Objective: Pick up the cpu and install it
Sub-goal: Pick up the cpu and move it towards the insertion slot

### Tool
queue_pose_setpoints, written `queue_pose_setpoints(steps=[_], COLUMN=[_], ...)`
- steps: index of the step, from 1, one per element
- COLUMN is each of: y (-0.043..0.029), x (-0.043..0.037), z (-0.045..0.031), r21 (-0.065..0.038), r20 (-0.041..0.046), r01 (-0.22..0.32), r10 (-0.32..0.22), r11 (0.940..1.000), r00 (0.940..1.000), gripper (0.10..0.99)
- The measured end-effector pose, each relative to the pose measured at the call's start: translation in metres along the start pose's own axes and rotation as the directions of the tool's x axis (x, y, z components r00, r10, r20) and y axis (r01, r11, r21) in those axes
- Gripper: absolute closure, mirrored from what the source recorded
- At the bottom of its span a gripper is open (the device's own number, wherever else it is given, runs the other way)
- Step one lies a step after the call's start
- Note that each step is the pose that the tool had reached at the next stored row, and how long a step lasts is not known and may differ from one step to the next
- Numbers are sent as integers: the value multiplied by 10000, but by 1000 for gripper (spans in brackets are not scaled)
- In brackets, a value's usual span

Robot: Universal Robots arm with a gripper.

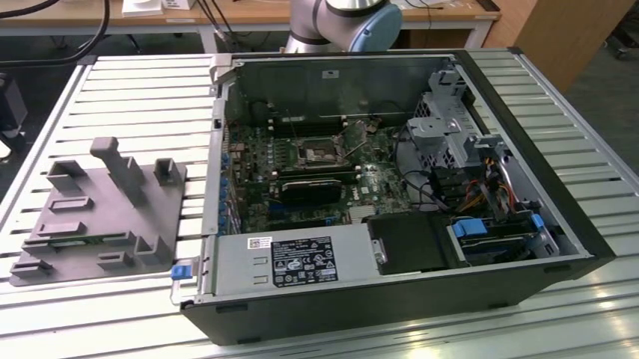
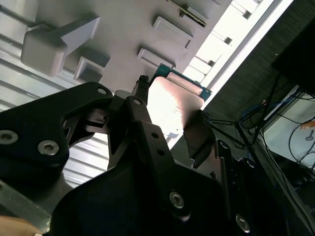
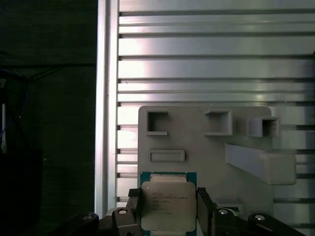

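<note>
Fingers (image 3: 134,212) of the end effector (image 3: 168,195) press against 2 opposite edges of the cpu (image 3: 166,205), 1 finger per side. We read this as a pinch on the chip. The second wrist view shows the same arrangement, with the cpu (image 2: 172,103) bracketed by the 2 black fingers.

Location: the cpu sits between the fingers, over the grey fixture block (image 3: 197,142). Its pale metal top faces the first wrist camera, framed by a thin green border. Its underside hangs clear of the block.

Surroundings: in the exterior view, the fixture block (image 1: 100,217) lies on the slatted bench (image 1: 140,97), just beside the open computer case (image 1: 299,75) and on the exterior view's left of it. The motherboard socket (image 1: 322,155) lies inside the case, well apart from the block.

Handling: we judge the cpu to be light, thin and rigid.
- The smooth metal top gives little friction, and the narrow edges give the fingers only a small bearing surface, so it could slip or tilt.
- We treat the underside as fragile and keep it free of contact.
- The correct hold is on 2 opposite edges, centred along their length, with the chip level and the force moderate. The grip shown appears to meet this.
</note>
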State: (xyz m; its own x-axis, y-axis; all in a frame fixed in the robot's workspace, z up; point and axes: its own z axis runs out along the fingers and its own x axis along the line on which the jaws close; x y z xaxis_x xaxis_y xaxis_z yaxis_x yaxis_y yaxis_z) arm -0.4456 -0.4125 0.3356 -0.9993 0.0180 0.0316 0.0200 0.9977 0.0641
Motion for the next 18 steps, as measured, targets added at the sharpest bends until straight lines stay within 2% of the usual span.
queue_pose_setpoints(steps=[10,15,18], y=[5,11,16], x=[2,5,8], z=[-74,-167,-248], r21=[0,0,-1], r20=[0,1,1], r01=[-1,0,0], r10=[1,0,0], r11=[10000,10000,10000], r00=[10000,10000,10000], gripper=[549,549,549])
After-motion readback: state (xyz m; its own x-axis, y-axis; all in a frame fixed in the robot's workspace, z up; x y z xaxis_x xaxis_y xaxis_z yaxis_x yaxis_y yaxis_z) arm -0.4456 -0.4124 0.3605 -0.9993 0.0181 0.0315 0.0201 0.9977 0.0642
